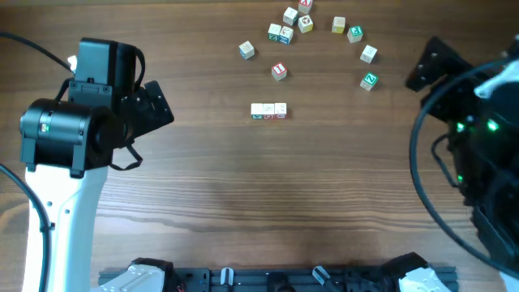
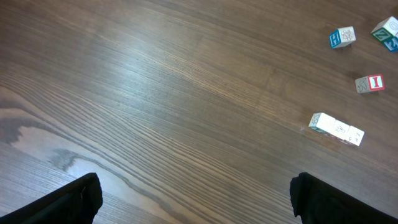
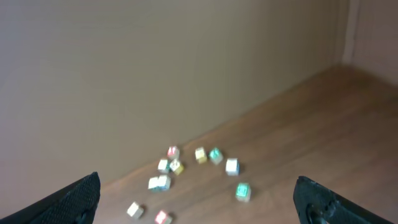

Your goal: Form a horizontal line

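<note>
A row (image 1: 268, 111) of three joined cubes lies straight across the middle of the desk (image 1: 243, 195), just below the scattered loose cubes (image 1: 279, 71). Both the left claw (image 2: 196, 193) and the right claw (image 3: 196, 193) hang spread and empty, well apart from it. The row looks finished, so any retreat should go high and wide of it.

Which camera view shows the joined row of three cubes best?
The left wrist view: the row appears largest and sharp, all three cubes distinct. The overhead view shows it whole but small. The right wrist view shows only blurred loose cubes, not the row.
</note>
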Tool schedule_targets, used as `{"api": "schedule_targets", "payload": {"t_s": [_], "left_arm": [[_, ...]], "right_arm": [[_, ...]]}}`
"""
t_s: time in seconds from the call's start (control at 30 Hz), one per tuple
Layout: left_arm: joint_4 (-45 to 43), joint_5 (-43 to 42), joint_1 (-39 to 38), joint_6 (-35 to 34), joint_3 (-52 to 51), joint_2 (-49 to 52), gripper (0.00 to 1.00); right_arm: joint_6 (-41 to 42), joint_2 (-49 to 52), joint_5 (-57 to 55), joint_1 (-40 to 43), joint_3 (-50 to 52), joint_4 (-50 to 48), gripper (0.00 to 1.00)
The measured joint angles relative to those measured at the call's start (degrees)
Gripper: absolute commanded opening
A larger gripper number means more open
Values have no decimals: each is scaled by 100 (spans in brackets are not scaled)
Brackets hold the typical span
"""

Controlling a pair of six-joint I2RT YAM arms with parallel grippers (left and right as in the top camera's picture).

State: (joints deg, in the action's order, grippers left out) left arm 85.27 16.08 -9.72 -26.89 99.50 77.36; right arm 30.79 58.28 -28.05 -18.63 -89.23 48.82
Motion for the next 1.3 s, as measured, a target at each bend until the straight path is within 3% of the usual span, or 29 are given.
{"api": "schedule_targets", "payload": {"t_s": [0.13, 0.33, 0.53, 0.87, 1.17, 1.3], "left_arm": [[2, 0, 0, 0, 0, 0, 100], [-4, 0, 0, 0, 0, 0, 100], [0, 0, 0, 0, 0, -2, 100], [0, 0, 0, 0, 0, 0, 100], [2, 0, 0, 0, 0, 0, 100], [0, 0, 0, 0, 0, 0, 100]], "right_arm": [[-706, -999, 826, 800, 1349, -1296, 100], [-992, -3206, 1978, 1578, 4098, -3637, 100], [-828, -4754, 2210, 1613, 6026, -4634, 100], [-479, -5698, 2865, 2210, 7868, -6432, 100], [-216, -5718, 3084, 2367, 8874, -6837, 100], [-586, -5720, 3161, 2367, 8885, -6686, 100]]}}
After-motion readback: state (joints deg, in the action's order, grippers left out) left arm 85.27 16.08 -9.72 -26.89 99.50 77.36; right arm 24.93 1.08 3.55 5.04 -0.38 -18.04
